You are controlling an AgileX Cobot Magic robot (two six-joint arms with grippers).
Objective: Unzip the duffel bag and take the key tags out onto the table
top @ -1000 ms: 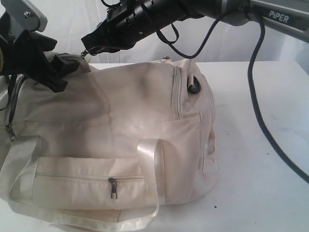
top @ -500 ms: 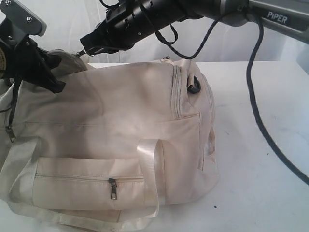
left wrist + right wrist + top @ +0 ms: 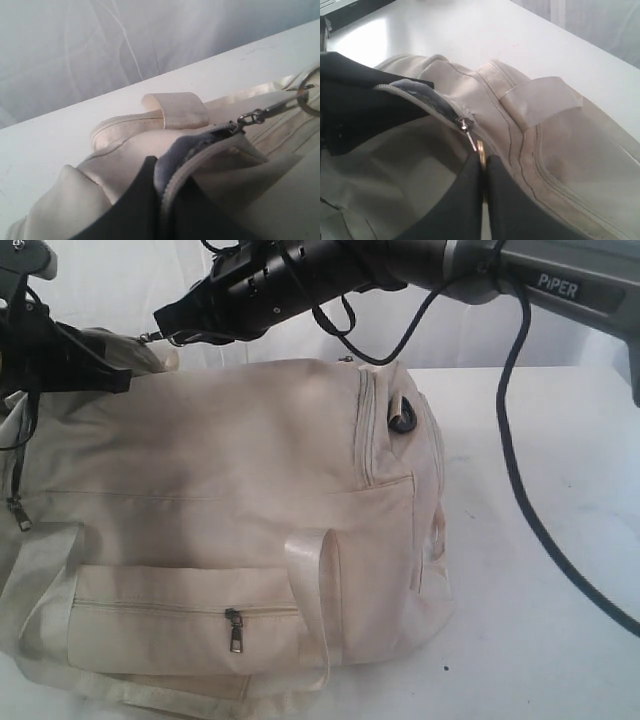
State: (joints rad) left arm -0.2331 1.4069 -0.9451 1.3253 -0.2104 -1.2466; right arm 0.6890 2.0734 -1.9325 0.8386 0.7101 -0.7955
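The duffel bag (image 3: 250, 500) lies on its side on the white worktop (image 3: 540, 540), toward the left of the exterior view, and it takes up most of the frame. We see the side pocket (image 3: 180, 625) facing the camera, zipped, with its small dark puller (image 3: 234, 632) hanging down, and a webbing handle (image 3: 315, 570) looped over the front. Both arms are up at the top of the bag at its far left end. The left pincer (image 3: 167, 182) is clamped tight on the bag's edge right at the zipper, with cream fabric and a bit of the grey lining (image 3: 175, 150) squeezed between its dark fingers. The right pincer (image 3: 483, 162) reaches across from the right, and its jaws are pressed together on the ring (image 3: 480, 150) of the main zipper pull (image 3: 469, 134), so the pull is stretched out in a line from the slider to the fingers. From what we can see, the zipper is parted a little beside the slider, and only lining shows in there. A black cable (image 3: 520, 470) droops from the right arm down over the worktop, to the right of the bag.
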